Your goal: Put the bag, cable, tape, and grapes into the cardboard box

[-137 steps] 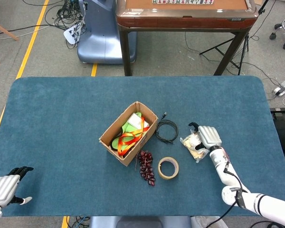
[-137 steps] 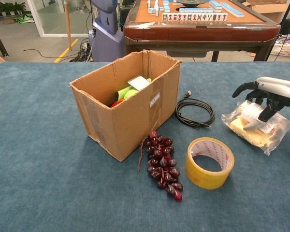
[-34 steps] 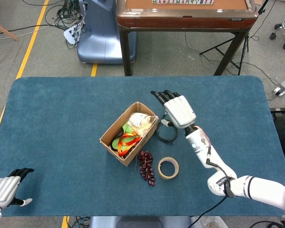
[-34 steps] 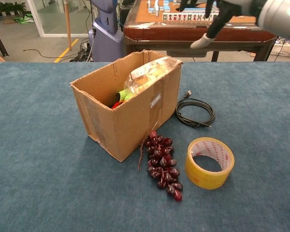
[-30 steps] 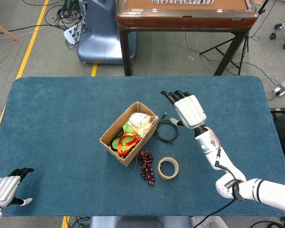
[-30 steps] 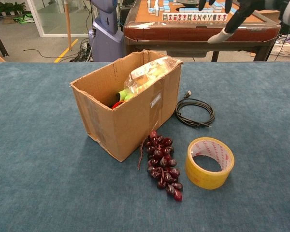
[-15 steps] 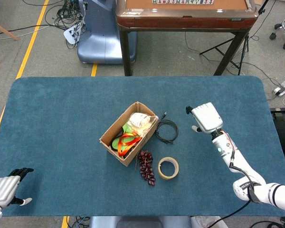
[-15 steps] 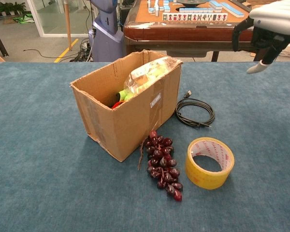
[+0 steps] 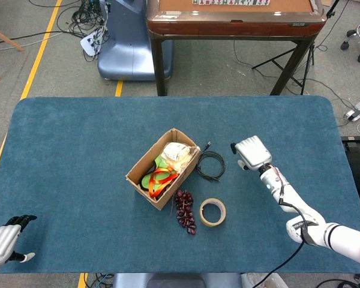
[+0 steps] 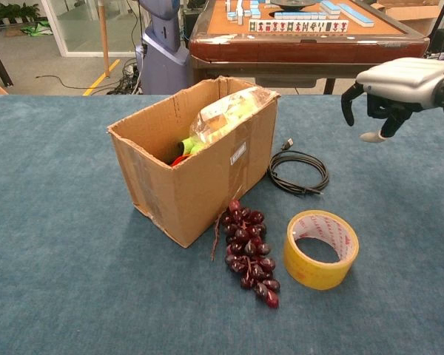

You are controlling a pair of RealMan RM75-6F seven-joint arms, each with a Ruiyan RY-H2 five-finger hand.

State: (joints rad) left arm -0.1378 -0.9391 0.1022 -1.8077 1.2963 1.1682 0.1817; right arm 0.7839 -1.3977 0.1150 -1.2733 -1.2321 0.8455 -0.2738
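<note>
Coiled black cable (image 10: 299, 171) is lying on the blue surface (image 10: 74, 244) just beside the brown cardboard box (image 10: 196, 159), so the empty right hand (image 10: 388, 85), fingers curled downward and apart, is needing to descend squarely over the loops.

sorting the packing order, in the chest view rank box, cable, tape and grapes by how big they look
1. cardboard box, clearly largest
2. cable, grapes and tape look much alike; the cable coil lies farther from the camera, so I won't rank those three.

Blue felt table (image 9: 78, 150), mahjong table (image 10: 303, 33) behind, grey machine base (image 9: 129, 42), perhaps another robot's
</note>
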